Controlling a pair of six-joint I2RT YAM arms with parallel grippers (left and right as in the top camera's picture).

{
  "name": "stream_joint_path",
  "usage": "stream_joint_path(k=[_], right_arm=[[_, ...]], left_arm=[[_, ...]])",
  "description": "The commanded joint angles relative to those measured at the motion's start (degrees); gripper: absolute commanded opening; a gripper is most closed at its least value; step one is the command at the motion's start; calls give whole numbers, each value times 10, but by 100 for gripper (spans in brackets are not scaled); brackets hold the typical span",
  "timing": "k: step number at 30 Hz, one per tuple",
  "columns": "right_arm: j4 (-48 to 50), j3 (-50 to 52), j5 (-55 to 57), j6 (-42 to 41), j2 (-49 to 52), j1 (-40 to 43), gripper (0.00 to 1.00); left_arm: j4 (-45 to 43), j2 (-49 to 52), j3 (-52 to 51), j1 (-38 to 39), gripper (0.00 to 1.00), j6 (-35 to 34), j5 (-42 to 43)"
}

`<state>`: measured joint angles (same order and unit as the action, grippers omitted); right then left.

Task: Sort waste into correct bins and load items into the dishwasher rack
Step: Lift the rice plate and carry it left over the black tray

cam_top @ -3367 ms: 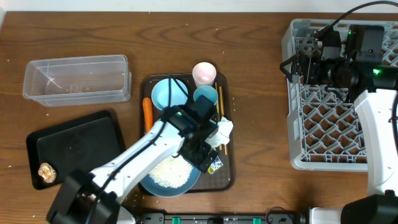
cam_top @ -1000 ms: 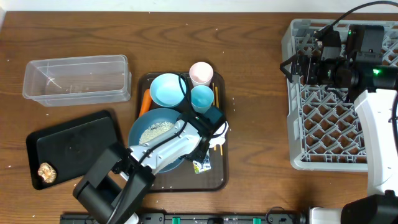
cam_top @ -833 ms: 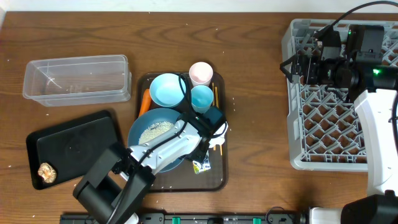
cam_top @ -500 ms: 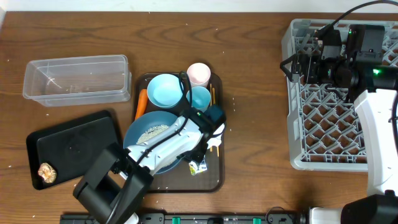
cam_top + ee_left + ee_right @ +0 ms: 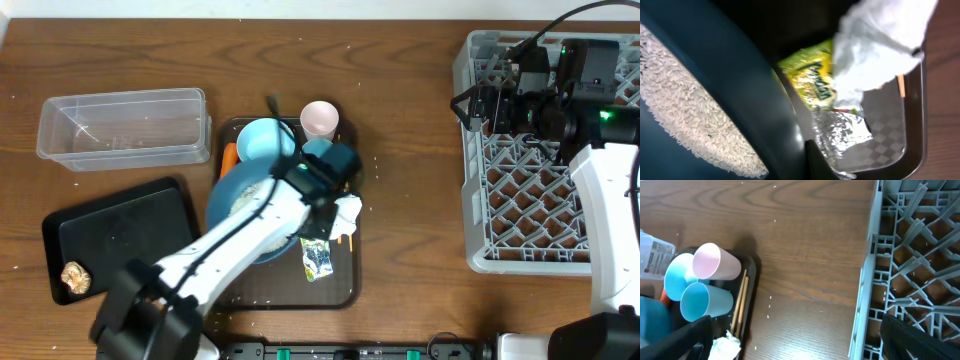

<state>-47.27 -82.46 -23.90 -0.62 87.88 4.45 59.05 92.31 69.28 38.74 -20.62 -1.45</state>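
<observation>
Your left hand (image 5: 312, 200) now has the blue plate (image 5: 240, 200) up-left, covering most of the carrot (image 5: 228, 155); wrapper (image 5: 317, 258) & napkin (image 5: 346, 212) sit further right.

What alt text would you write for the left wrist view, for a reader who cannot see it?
Close up, a blue plate strewn with white rice fills the left. Beside its rim, a yellow-green wrapper lies on a dark tray, partly covered by a crumpled white napkin.
</observation>
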Motion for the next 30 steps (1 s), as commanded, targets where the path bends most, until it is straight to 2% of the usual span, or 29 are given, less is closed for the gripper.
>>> stream_joint_path(k=[1, 13, 20, 30], right_arm=[[2, -10, -1, 3, 0, -4, 99], [8, -10, -1, 3, 0, -4, 99], [8, -10, -1, 3, 0, -4, 99], [8, -10, -1, 3, 0, -4, 99]], left_arm=[[5, -50, 15, -35, 6, -37, -9], [5, -198, 15, -228, 6, -36, -1], [4, -208, 15, -341, 6, 16, 72], [-30, -208, 14, -457, 6, 70, 126]])
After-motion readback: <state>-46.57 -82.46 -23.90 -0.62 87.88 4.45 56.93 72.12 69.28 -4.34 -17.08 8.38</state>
